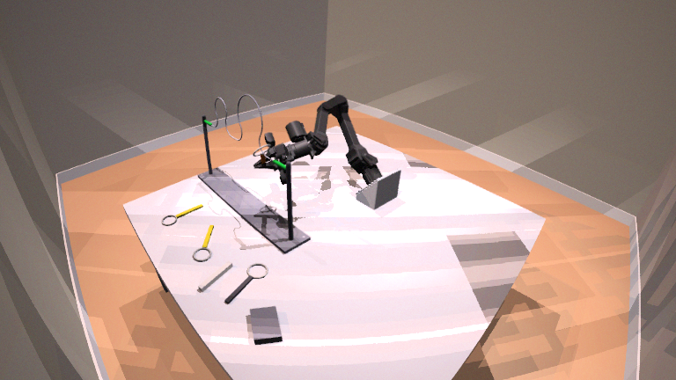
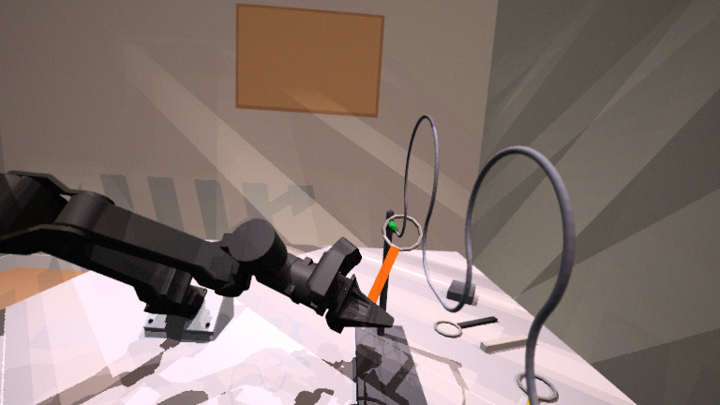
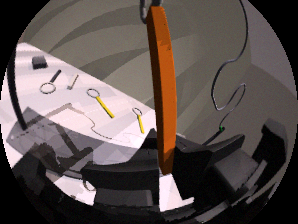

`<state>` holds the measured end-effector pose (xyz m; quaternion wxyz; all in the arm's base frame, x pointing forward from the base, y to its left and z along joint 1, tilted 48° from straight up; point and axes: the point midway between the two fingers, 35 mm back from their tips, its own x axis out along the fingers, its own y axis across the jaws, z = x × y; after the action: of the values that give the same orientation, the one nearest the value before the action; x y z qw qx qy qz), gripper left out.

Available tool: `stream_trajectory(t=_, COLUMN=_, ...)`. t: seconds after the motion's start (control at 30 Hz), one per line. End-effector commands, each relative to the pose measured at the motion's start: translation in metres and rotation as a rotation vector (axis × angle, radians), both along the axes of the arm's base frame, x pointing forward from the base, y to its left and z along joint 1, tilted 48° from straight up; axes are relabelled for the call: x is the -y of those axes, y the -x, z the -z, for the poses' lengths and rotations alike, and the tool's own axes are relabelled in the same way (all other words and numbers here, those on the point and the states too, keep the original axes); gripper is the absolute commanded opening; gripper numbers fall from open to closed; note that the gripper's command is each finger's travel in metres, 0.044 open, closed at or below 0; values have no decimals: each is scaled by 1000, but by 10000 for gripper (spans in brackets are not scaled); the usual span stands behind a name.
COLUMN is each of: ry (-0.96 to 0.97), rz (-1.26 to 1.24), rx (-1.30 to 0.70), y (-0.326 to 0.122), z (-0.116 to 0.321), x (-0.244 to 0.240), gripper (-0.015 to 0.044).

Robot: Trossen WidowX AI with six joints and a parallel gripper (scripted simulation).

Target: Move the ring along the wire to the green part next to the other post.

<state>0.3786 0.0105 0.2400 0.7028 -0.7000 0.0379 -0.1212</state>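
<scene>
The ring (image 1: 255, 152) (image 2: 420, 232) (image 3: 143, 13) stands above its orange handle (image 2: 383, 274) (image 3: 165, 90). My gripper (image 2: 384, 322) (image 3: 155, 131) is shut on the handle's lower part. The green part (image 1: 279, 164) (image 2: 392, 226) beside the near post (image 1: 290, 203) shows partly through the ring in the exterior view. The grey wire (image 1: 260, 118) (image 2: 568, 226) (image 3: 246, 30) appears to pass through the ring near that green part; whether they touch I cannot tell. The other green part (image 1: 208, 122) (image 3: 221, 128) is at the far post (image 1: 207, 146).
The wire rises and dips in tall loops between the posts. A dark base strip (image 1: 236, 193) (image 2: 390, 372) lies below. On the table lie two yellow-handled rings (image 1: 202, 255) (image 1: 169, 220), a black-handled ring (image 1: 239, 289), a pale bar (image 1: 215, 277) and a dark block (image 1: 265, 324).
</scene>
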Motion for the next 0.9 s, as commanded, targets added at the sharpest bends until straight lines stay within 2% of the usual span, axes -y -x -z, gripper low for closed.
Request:
stream_trajectory(t=0.0, ry=-83, rz=4, rx=-25, y=1, z=17, x=0, gripper=-150)
stream_trajectory(t=0.87, ry=-514, rz=7, rx=-109, y=6, z=86, x=-24, gripper=-150)
